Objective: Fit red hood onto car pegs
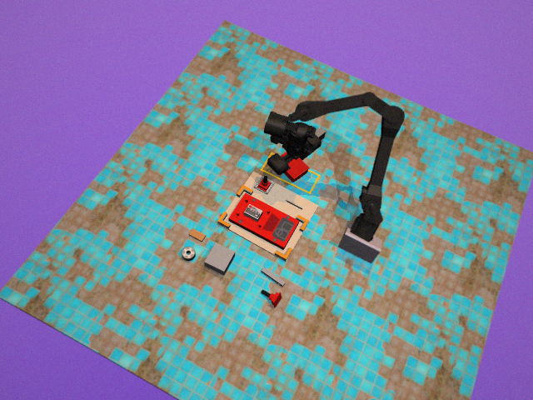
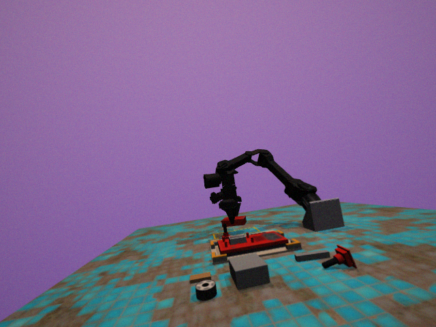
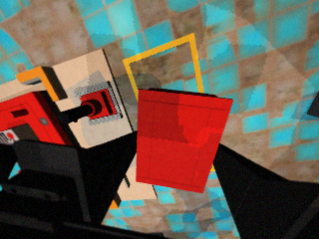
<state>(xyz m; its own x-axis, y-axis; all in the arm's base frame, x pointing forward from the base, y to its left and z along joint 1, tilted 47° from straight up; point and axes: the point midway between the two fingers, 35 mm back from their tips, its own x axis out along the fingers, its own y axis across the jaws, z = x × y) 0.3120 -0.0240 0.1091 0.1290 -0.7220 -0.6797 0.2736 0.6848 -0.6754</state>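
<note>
Hood (image 3: 180, 139), its flat red roof up, sits clamped between the tool's (image 3: 171, 164) fingers above the yellow outline (image 3: 164, 55), beside the chassis (image 1: 263, 219).

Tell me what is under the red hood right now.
The hood is clamped in the gripper, off the table by the exterior view. Around it show the yellow outline and tiled table; what lies directly under it is covered.

Hood (image 3: 179, 139) reads as smooth matt red plastic, flat roof, no gloss. Gripper (image 3: 164, 174) fingers matt black, plastic-looking. Table (image 1: 387, 301) is a mottled brown-and-turquoise tile pattern; grey block (image 1: 219, 258) near the chassis jig looks dull, metal-like.
</note>
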